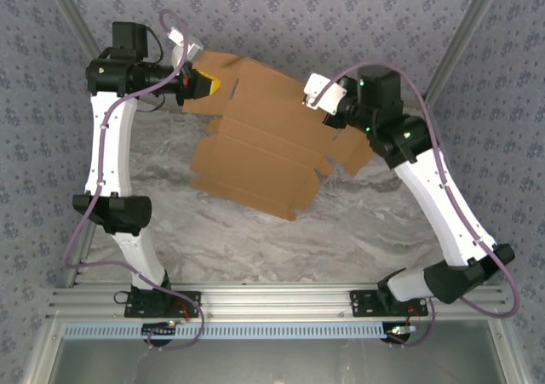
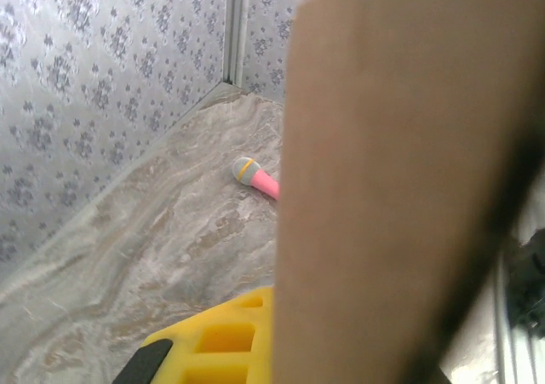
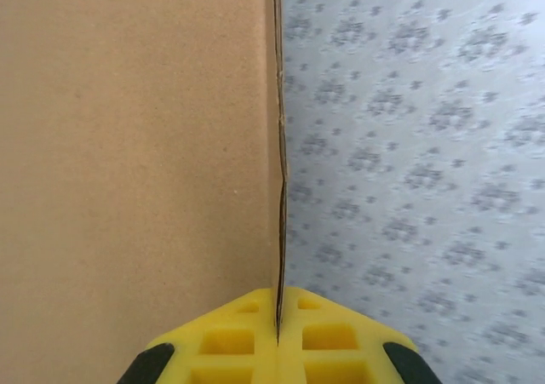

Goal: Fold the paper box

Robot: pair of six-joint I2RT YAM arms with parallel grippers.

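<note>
Clamps the left claw [image 1: 203,84] shut, apparently on a left flap of the paper box [image 1: 264,146]; holds that open sheet over the table [image 1: 255,239]; pinches its right edge in the closed right claw [image 3: 278,320]. Shows no fold made; leaves all folding to do.

Paper box [image 1: 255,154] unmarked, no legible text, labels or numbers anywhere

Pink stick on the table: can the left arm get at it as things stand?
Probably not yet. The left fingers are shut on the paper box and would have to let go first; otherwise the table toward the pink stick lies open.
</note>
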